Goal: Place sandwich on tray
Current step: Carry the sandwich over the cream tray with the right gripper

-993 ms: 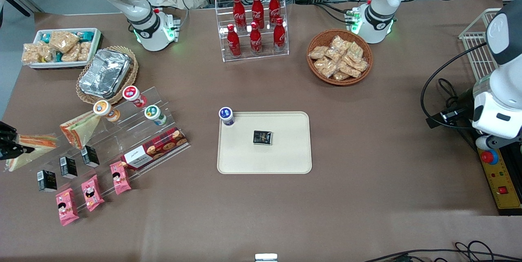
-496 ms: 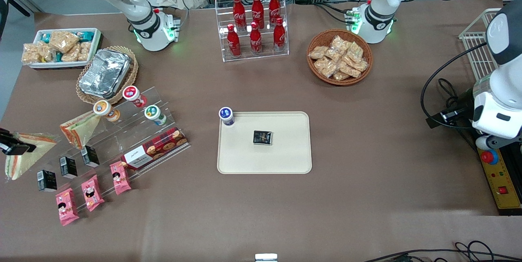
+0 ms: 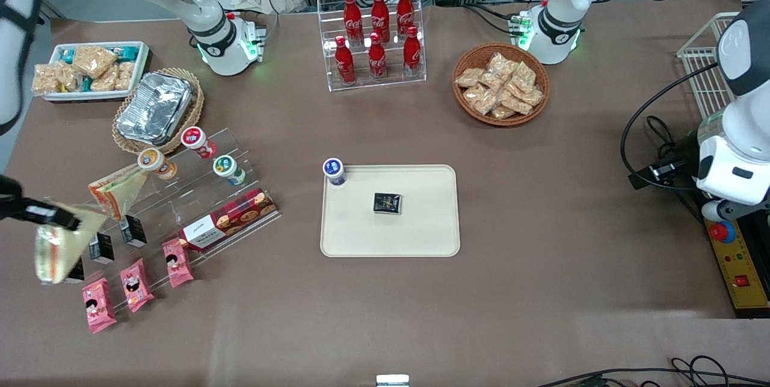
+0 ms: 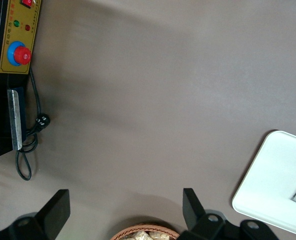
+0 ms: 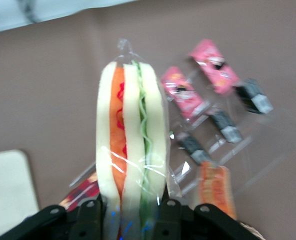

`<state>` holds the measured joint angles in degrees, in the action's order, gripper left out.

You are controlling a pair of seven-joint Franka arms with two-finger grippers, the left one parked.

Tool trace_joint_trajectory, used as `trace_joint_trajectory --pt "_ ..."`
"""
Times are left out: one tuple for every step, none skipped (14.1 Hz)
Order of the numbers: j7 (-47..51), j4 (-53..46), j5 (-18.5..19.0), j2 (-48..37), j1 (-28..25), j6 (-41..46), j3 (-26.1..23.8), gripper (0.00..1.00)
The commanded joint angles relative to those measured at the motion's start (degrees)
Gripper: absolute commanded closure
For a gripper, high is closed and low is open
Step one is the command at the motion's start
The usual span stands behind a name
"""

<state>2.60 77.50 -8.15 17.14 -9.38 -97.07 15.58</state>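
My right gripper (image 3: 45, 213) is shut on the sandwich (image 3: 55, 245), a wrapped wedge of pale bread with orange and green filling. It hangs in the air above the small black cartons at the working arm's end of the table. In the right wrist view the sandwich (image 5: 131, 145) stands between my fingers (image 5: 90, 220), its layered edge toward the camera. The cream-beige tray (image 3: 421, 236) lies flat mid-table, well away toward the parked arm's end. It carries a small black packet (image 3: 387, 203), and a blue-lidded cup (image 3: 334, 171) stands at its corner. The tray's corner also shows in the right wrist view (image 5: 7, 185).
A second wrapped wedge (image 3: 117, 190) with an orange-striped edge leans on the clear stepped display (image 3: 198, 194), with lidded cups, a red biscuit box (image 3: 227, 219), black cartons and pink packets (image 3: 136, 284). A foil container (image 3: 154, 108), snack tray (image 3: 90, 69), cola rack (image 3: 376, 35) and snack basket (image 3: 500, 84) stand farther back.
My gripper has lifted the sandwich higher and carried it toward the display and nearer the front camera. The wedge has swung to hang downward. Nothing else moved.
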Motion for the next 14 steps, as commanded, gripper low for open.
trace_joint_trajectory --pt "-3.02 -0.24 1.21 -0.88 -11.32 0.3 0.85 0.63" --pt "-5.3 -0.33 1.47 -0.36 -15.1 0.04 0.86 0.63" --pt "-6.11 -0.33 1.47 0.34 -18.36 -1.27 0.86 0.63" --pt "-6.81 -0.24 1.73 0.7 -20.74 -2.24 0.86 0.63" --pt "-8.65 -0.24 1.82 1.48 -23.12 -2.42 0.86 0.63" --pt "-11.27 -0.24 2.0 2.1 -25.84 -2.77 0.94 0.63" --pt "-13.56 -0.24 2.52 3.06 -27.69 -4.52 0.94 0.63" --pt "-15.94 -0.16 3.14 4.12 -29.1 -6.8 0.94 0.63" --pt "-19.18 -0.15 3.67 5.61 -30.34 -8.65 0.86 0.63" --pt "-22.6 -0.15 4.02 7.28 -31.65 -10.93 0.94 0.63" --pt "-25.25 -0.15 4.28 9.03 -32.71 -13.56 0.94 0.63" --pt "-26.67 -0.15 5.16 10.44 -34.03 -15.41 0.94 0.63" --pt "-27.46 -0.07 7.51 11.94 -35.17 -16.65 0.94 0.63" --pt "-27.99 -0.07 10.41 13.78 -36.92 -18.06 0.86 0.63"
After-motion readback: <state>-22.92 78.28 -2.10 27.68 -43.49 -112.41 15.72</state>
